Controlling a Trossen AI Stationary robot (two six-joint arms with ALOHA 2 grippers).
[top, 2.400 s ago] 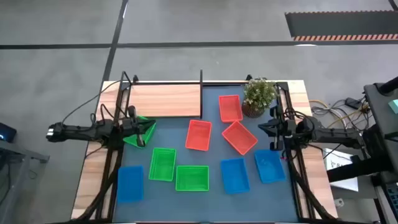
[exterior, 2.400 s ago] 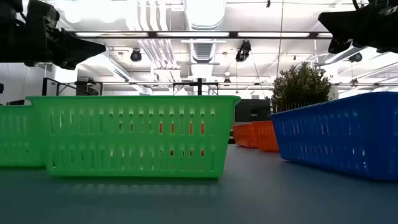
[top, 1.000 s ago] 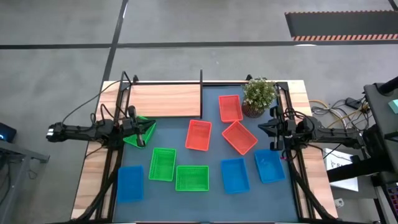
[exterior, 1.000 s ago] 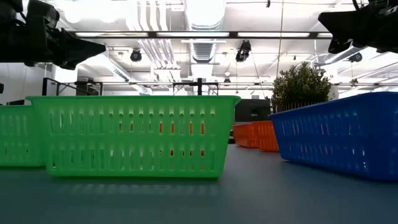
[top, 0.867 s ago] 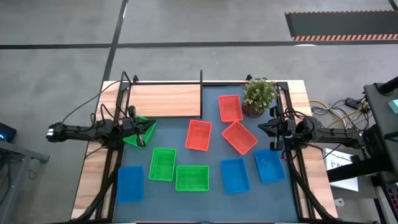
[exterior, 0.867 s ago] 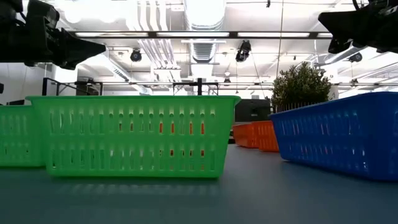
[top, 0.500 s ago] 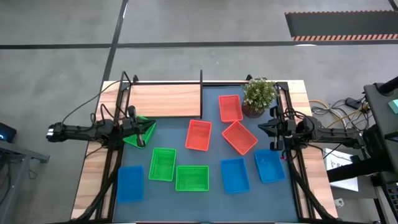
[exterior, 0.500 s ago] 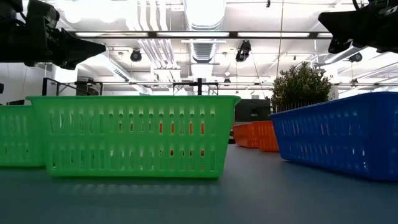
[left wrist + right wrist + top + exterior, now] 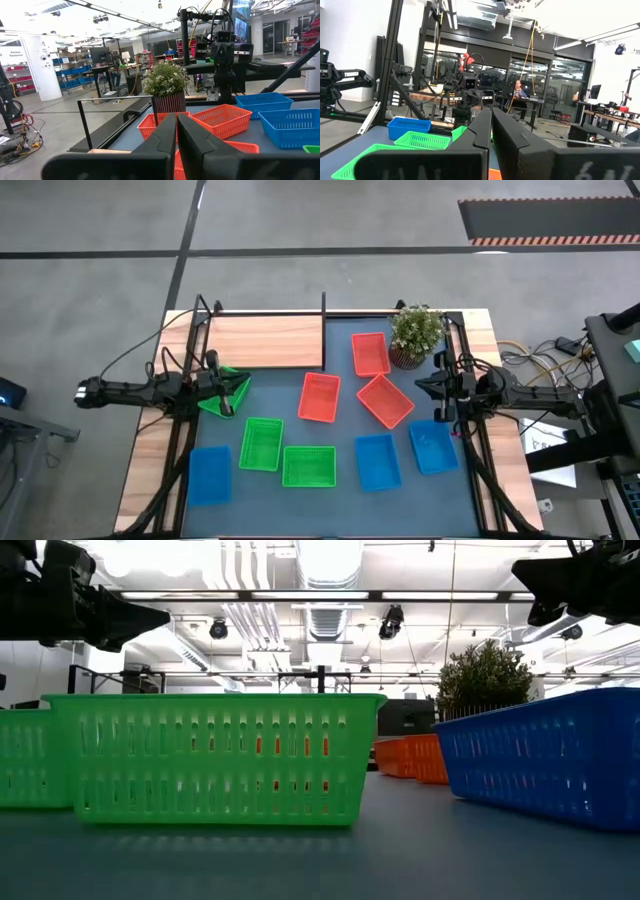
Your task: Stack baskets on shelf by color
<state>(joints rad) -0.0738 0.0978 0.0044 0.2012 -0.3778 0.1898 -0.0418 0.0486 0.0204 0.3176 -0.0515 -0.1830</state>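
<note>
Left claw (image 9: 222, 389) sits at the left counter (image 9: 150, 460) edge, fingers together, over a tilted green basket (image 9: 232, 392); can't tell if it's actually gripping it. Right claw (image 9: 428, 387) at the right edge, fingers together, holding nothing, just beside the potted plant (image 9: 415, 334).

Shelf (image 9: 265, 341) at back left of the mat (image 9: 340, 500), no baskets on it.

On the mat:
- red baskets: one (image 9: 370, 353) next to the plant, one (image 9: 320, 396) mid, one (image 9: 385, 401) angled.
- green: (image 9: 261, 444) and (image 9: 309, 466), touching.
- blue: (image 9: 210, 475) front left, (image 9: 378, 462) and (image 9: 433, 447) front right.
</note>
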